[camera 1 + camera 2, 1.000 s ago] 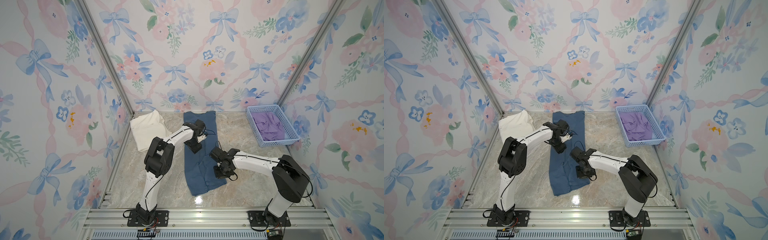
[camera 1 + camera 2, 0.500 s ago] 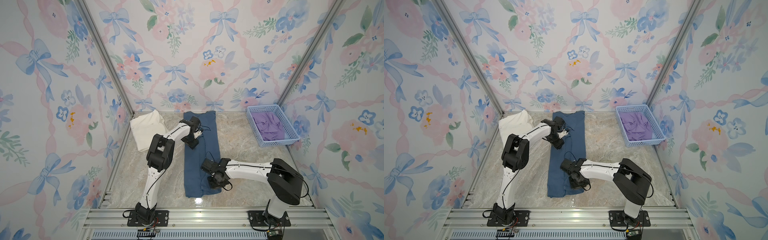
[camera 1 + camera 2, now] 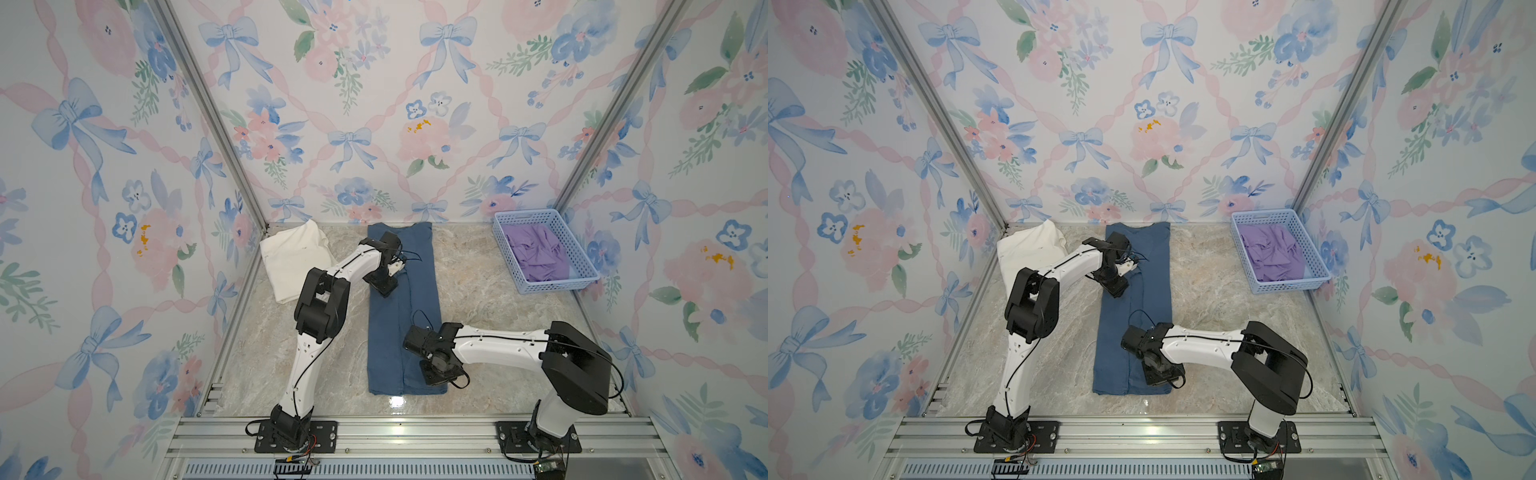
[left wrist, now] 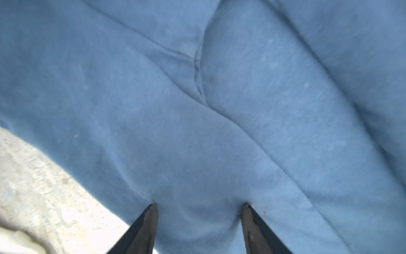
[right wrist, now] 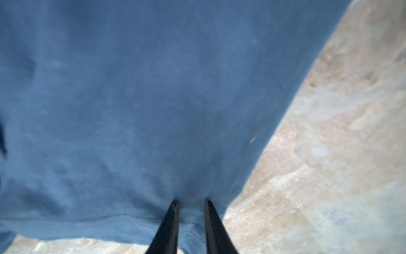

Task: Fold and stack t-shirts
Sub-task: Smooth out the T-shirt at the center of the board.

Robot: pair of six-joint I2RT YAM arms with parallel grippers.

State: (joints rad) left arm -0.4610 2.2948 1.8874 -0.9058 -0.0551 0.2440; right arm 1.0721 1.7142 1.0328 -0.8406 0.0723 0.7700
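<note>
Evidently the lengthwise fold is the step in hand: the slate-blue t-shirt (image 3: 390, 332) is seen laid flat on the marble table (image 3: 498, 299) as one long narrow strip, hem end toward the robot, with an overlapping edge running down its length. The left gripper (image 4: 200, 204) is set down by the strip's edge in its collar half. Its fingers (image 4: 145, 228) are held well apart, the tips dimpling the cloth, and nothing is clasped between them. The right gripper (image 5: 191, 200) is planted near the opposite edge, close to the hem. Its fingers (image 5: 169, 224) are drawn narrow, and a small pucker of the blue cloth appears to be nipped between them (the wrist view is blurred, so a mere press cannot be ruled out).

The cream-white t-shirt (image 3: 293, 257) is found just beside the strip's collar end, on the left arm's side, already folded into a loose rectangle. A blue basket (image 3: 552, 286) holding purple cloth (image 3: 536, 253) is placed well apart from the strip on the other side.

The crosswise fold is judged not yet begun. For it, the cloth would have to be let go, the two hem corners taken, and the hem carried over to the collar without the side flaps being dragged open. Only then can the packet be stacked with the cream one.
</note>
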